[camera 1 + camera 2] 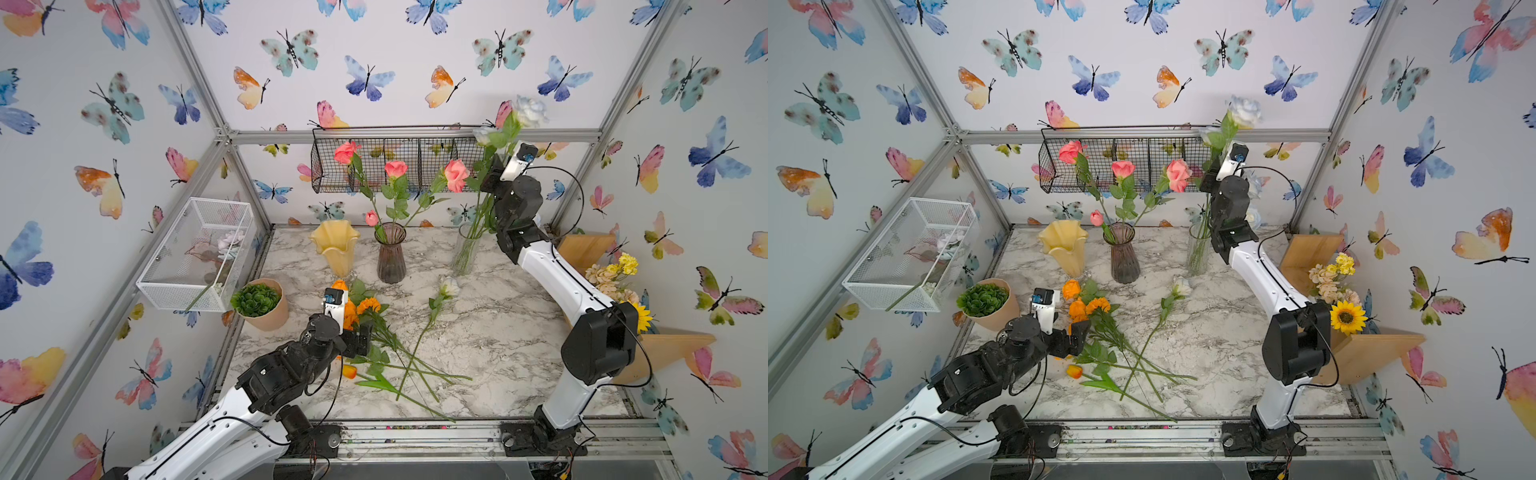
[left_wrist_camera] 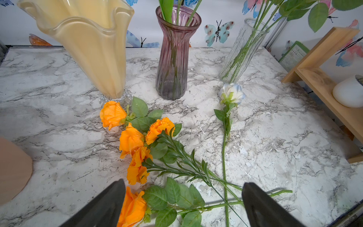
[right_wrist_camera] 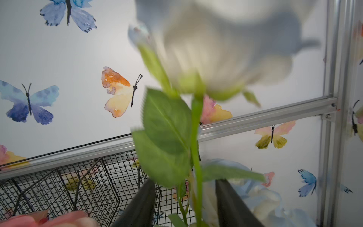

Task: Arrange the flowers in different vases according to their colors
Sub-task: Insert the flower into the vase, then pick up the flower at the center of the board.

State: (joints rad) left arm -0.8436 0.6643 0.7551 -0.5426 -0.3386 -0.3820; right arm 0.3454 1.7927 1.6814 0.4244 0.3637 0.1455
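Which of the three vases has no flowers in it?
The creamy yellow ruffled vase: nothing stands in it. The purple vase holds pink flowers, and the clear vase holds white-blue roses.

Butterfly-papered walls (image 1: 415, 50) and aluminium framing (image 1: 266, 137) enclose a marble-patterned tabletop (image 1: 498, 332) beside a wooden shelf (image 1: 673, 345).

Along the surface's (image 1: 1225, 332) far edge you had the yellow vase (image 1: 1065, 249), the purple vase (image 1: 1124, 257) holding pink flowers (image 1: 1123, 169), and the clear vase (image 1: 1199, 253) holding white-blue roses (image 1: 1244, 111); orange flowers (image 1: 1086, 306) lay toward the left edge, by your left gripper (image 1: 1073, 340).
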